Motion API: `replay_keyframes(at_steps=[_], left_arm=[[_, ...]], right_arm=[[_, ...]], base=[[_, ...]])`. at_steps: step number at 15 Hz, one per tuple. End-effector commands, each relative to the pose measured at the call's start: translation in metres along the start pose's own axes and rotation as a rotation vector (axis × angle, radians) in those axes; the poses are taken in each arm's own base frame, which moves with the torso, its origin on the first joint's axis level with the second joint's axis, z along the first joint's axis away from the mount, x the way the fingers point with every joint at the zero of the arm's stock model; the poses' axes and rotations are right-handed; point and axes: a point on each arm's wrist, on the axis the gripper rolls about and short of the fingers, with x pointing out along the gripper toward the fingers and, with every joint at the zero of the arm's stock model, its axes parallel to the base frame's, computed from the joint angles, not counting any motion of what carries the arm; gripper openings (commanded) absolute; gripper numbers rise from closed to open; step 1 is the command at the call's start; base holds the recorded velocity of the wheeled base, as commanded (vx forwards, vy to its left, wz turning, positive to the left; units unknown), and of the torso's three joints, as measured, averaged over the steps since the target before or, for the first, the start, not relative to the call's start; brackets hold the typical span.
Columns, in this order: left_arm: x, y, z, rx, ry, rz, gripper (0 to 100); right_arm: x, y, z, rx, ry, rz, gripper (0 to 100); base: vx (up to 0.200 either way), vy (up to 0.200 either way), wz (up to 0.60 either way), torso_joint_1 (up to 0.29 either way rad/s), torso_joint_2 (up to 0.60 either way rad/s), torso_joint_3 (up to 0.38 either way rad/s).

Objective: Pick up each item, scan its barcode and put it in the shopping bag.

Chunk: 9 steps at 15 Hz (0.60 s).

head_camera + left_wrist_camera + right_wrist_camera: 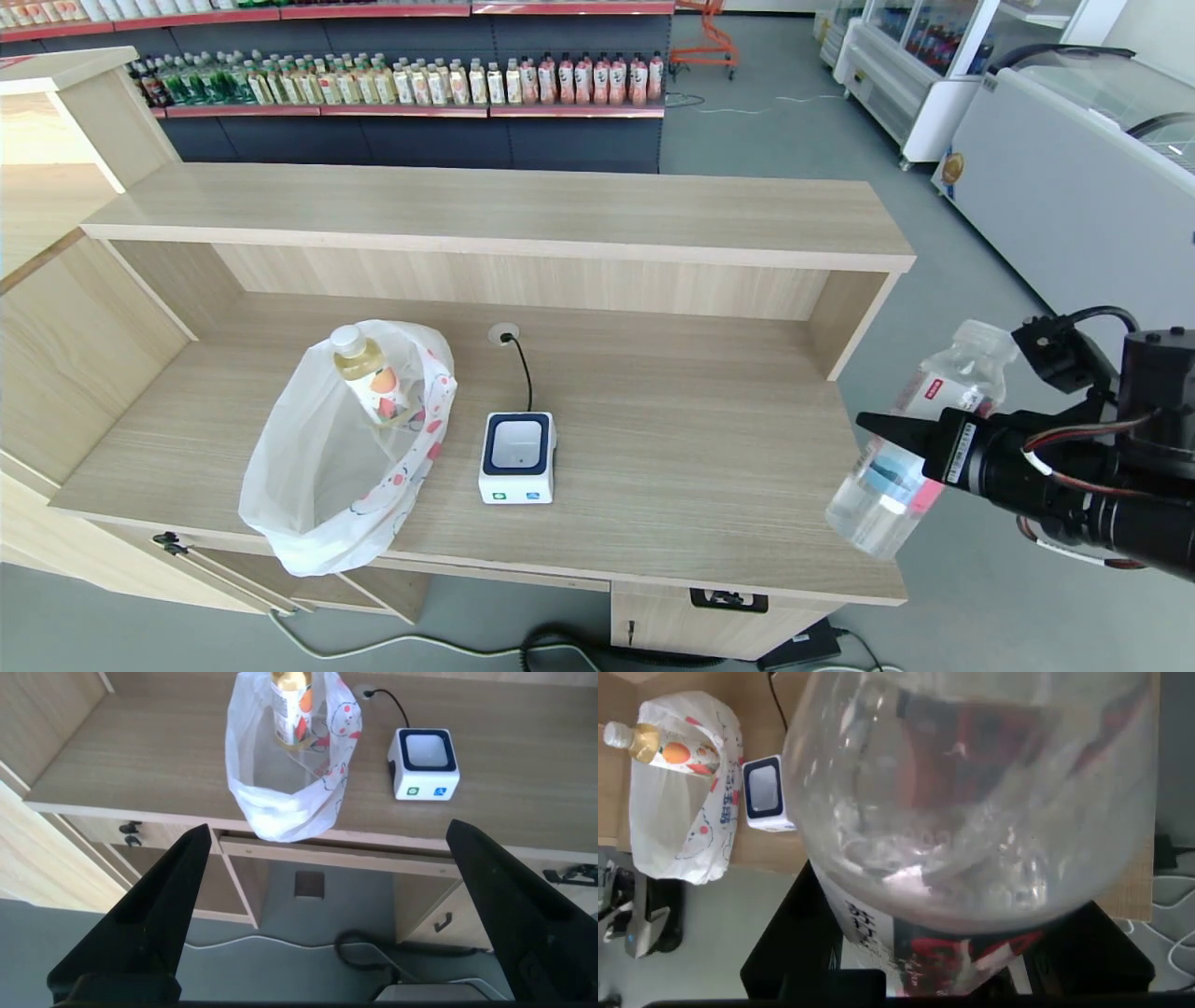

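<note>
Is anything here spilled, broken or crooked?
Nothing is spilled or broken. Two small things look a bit off. The bag sags over the counter's front edge, with the drink bottle leaning inside it. The water bottle sits tilted in the right gripper, by the counter's right end.

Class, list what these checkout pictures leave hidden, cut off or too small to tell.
- Water bottle barcode: head view, too small, partly behind right pincer.
- Drink bottle base: head view, veiled by shopping bag.
- Scanner buttons: head view, too small.
- Shelf bottles labels: head view, too small.
</note>
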Motion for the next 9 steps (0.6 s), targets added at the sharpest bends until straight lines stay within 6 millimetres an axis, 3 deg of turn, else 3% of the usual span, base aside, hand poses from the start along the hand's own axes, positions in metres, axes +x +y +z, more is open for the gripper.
replay_keyframes(at_steps=[1,3,9], left_arm=[[0.0,0.0,0.0,0.0,0.0,0.0,100],[0.0,0.0,0.0,0.0,0.0,0.0,100],[0.0,0.0,0.0,0.0,0.0,0.0,100]], right_arm=[[-0.014,0.008,0.012,0.075,-0.038,-0.01,0],[-0.02,0.016,0.019,0.18,0.036,-0.048,0],[-0.02,0.016,0.019,0.214,0.077,-0.209,0]], base=[[0.0,0.0,0.0,0.0,0.0,0.0],[0.0,0.0,0.0,0.0,0.0,0.0],[0.0,0.0,0.0,0.0,0.0,0.0]])
